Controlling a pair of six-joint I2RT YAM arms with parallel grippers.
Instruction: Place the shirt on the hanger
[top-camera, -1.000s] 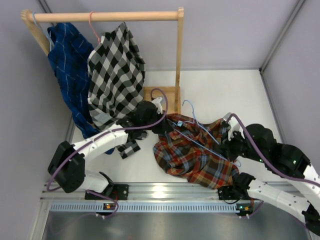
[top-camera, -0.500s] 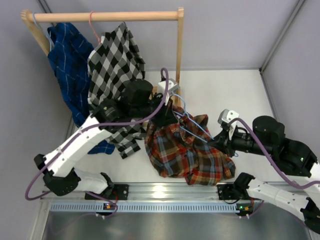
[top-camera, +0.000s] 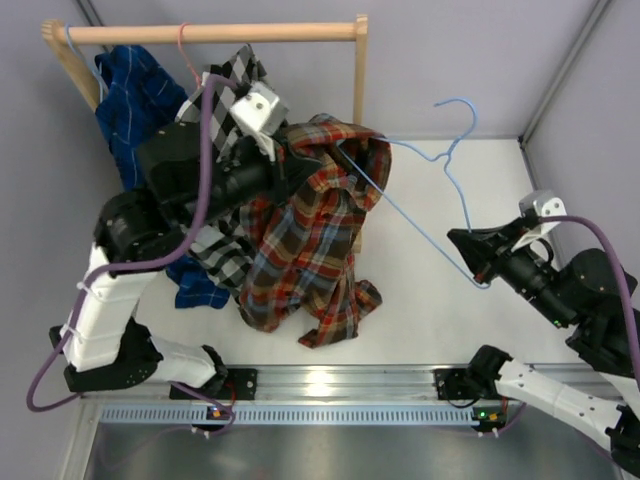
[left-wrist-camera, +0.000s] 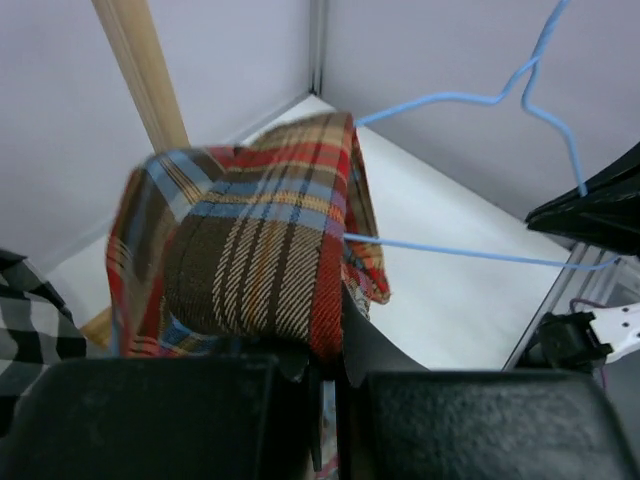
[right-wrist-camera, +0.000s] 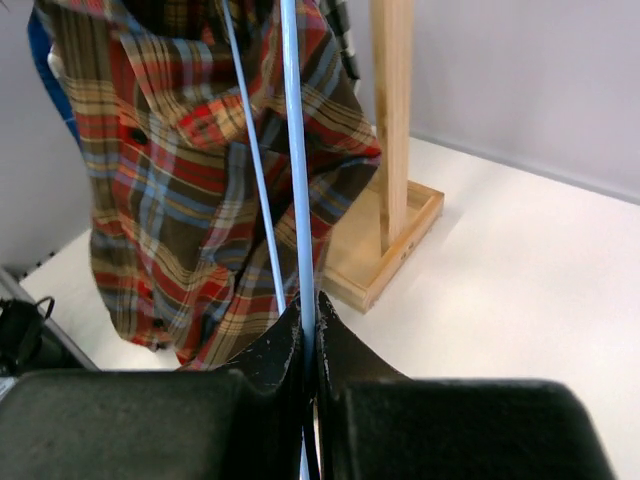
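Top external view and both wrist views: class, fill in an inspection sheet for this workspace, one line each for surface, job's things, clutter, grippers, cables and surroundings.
Surface: white table; the lifted shirt hangs over its left half.
Job's things: plaid shirt raised, hanging in folds; light-blue hanger held in the air, one end running into the shirt's top.
Clutter: checked shirt and dark blue shirt hang on the wooden rack.
Grippers: left gripper jaws shut on the shirt; right gripper jaws shut on the hanger's wire.
Cables: purple cable loops loosely along each arm; no snag seen.
Surroundings: grey walls; metal rail at the near edge.
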